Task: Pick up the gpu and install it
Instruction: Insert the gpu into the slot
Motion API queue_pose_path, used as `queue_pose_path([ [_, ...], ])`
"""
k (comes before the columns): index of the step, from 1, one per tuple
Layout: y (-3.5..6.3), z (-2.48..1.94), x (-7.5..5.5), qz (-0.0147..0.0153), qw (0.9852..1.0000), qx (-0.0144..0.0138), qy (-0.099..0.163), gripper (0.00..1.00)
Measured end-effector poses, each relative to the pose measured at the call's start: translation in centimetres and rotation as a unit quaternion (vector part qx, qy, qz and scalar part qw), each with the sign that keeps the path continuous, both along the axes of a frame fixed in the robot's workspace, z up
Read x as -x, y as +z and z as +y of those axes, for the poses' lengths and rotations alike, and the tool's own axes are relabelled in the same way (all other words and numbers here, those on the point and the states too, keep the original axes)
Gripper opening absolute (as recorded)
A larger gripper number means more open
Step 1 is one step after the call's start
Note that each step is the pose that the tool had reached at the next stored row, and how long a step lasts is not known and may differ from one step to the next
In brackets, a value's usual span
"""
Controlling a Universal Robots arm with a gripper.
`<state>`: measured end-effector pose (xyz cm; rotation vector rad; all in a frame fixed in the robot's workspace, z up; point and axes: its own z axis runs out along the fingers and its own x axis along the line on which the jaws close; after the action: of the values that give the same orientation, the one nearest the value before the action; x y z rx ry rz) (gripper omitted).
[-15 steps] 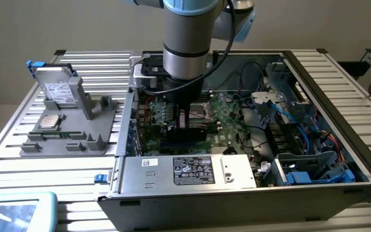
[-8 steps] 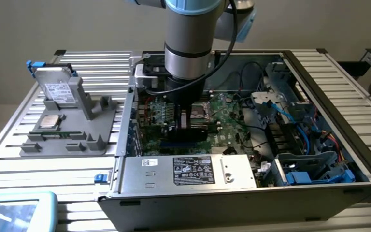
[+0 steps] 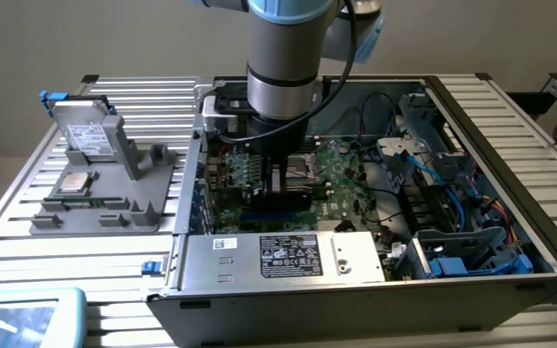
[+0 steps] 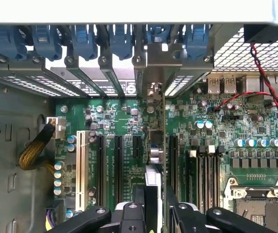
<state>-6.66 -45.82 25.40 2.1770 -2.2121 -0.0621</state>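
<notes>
Holding: the gripper [image 4: 157, 203] is clamped on the gpu [image 4: 159, 145], one finger against each flat face.
Gpu position: inside the computer case [image 3: 510, 130], standing on edge above the motherboard [image 4: 202, 145] and running in line with the expansion slots [image 4: 117, 160]. Its bracket end points toward the case wall that carries the blue clips [image 4: 85, 41].
Seating: whether the card's lower edge touches a slot cannot be told.
Exterior view: the arm drops straight down into the case, nearer the wall on the exterior view's left, with the card showing as a dark slab [image 3: 278, 197] under the wrist.
Weight: probably light, an easy load for this grip.
Stiffness: likely a rigid board that will not sag, though it could crack if twisted.
Fragility: judged delicate, since the soldered parts and contact edge would not bear knocks.
Grip spot: the flat faces near the upper edge look right, as taken now, leaving the contact edge and the bracket free.
Bench: the case stands on the slatted bench [image 3: 550, 123]. A grey fixture [image 3: 153, 217] near the bench edge on the exterior view's left carries a hard drive [image 3: 90, 134].
</notes>
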Motion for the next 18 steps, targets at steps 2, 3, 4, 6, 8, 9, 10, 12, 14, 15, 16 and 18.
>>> queue_pose_path([
  [2, -0.01, 0.00, 0.01, 0.0000, 1.0000, -0.0006, 0.000, 0.27],
  [3, -0.01, -0.01, 0.03, 0.0000, 1.0000, -0.0008, 0.000, 0.27],
  [4, -0.02, -0.01, 0.05, 0.0000, 1.0000, -0.0009, 0.000, 0.27],
  [6, -0.03, -0.03, 0.09, 0.0000, 1.0000, -0.0009, 0.000, 0.27],
  [8, 0.02, -0.11, 0.09, 0.0001, 1.0000, -0.0009, 0.000, 0.27],
  [9, 0.03, -0.12, 0.10, 0.0001, 1.0000, -0.0008, 0.000, 0.27],
  [10, 0.03, -0.12, 0.10, 0.0001, 1.0000, -0.0008, 0.000, 0.27],
  [12, 0.03, -0.12, 0.09, 0.0001, 1.0000, -0.0009, 0.000, 0.27],
  [14, 0.03, -0.13, 0.09, 0.0001, 1.0000, -0.0010, 0.000, 0.27],
  [15, 0.03, -0.13, 0.09, 0.0000, 1.0000, -0.0010, 0.000, 0.27],
  [16, 0.03, -0.12, 0.09, 0.0001, 1.0000, -0.0011, 0.000, 0.27],
  [18, 0.03, -0.13, 0.06, 0.0000, 1.0000, -0.0011, 0.000, 0.27],
])
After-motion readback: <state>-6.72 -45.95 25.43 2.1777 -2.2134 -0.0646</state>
